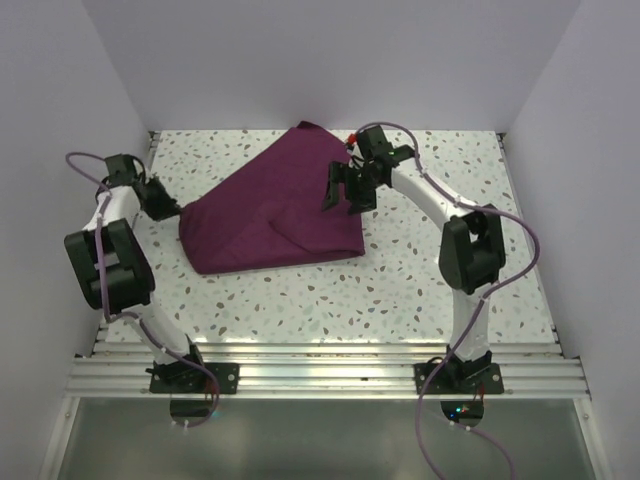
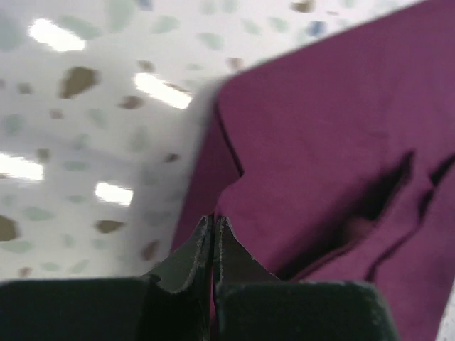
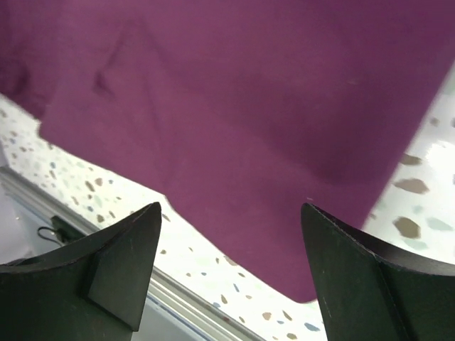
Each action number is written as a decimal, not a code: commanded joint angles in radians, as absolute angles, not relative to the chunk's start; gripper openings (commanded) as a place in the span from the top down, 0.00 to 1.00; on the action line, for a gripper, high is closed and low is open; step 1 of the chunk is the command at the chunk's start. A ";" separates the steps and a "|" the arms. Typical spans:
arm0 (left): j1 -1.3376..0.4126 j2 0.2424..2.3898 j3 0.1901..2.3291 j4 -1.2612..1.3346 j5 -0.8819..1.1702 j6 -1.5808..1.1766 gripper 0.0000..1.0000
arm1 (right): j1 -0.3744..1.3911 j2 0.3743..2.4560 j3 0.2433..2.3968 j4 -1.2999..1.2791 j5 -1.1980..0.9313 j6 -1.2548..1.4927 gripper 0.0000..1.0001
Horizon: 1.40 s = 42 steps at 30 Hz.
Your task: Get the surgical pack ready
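- One surgical pack (image 1: 272, 205), a dark purple cloth folded to a rough triangle, lies on the speckled worktop (image 1: 420, 290) just past the centre. Its peak is at 12 o'clock, close to the back wall (image 1: 330, 60).
- The pack's long edge faces 6 o'clock. Between it and the metal rail (image 1: 330, 365) at the near side runs a broad band of bare worktop.
- There is more open surface at 3 o'clock of the pack. At 9 o'clock only a narrow strip remains before the side wall.
- There are two arms, each with one pincer.
- The left pincer (image 1: 172, 207) is at the pack's 9 o'clock corner. Its jaws are pressed together, with the tips at the cloth's edge. I cannot tell whether any fabric is caught between them.
- The right pincer (image 1: 348, 195) hangs over the pack's 2 o'clock part. Its jaws are spread wide and hold nothing, and purple cloth fills the gap between them in the right wrist view.
- In the left wrist view, creases and a dark fold cross the cloth.
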<state>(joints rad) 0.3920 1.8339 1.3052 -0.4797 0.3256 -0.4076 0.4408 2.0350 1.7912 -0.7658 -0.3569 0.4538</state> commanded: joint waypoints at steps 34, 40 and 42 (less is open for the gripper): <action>-0.405 1.950 1.867 -0.446 0.397 -0.891 1.00 | 0.268 2.106 1.623 -0.720 -0.469 0.500 0.24; -0.468 2.034 1.905 -0.448 0.397 -0.903 1.00 | 0.268 2.071 1.568 -0.655 -0.495 0.551 0.24; -0.485 2.054 1.905 -0.443 0.394 -0.905 1.00 | 0.265 2.063 1.574 -0.658 -0.483 0.552 0.24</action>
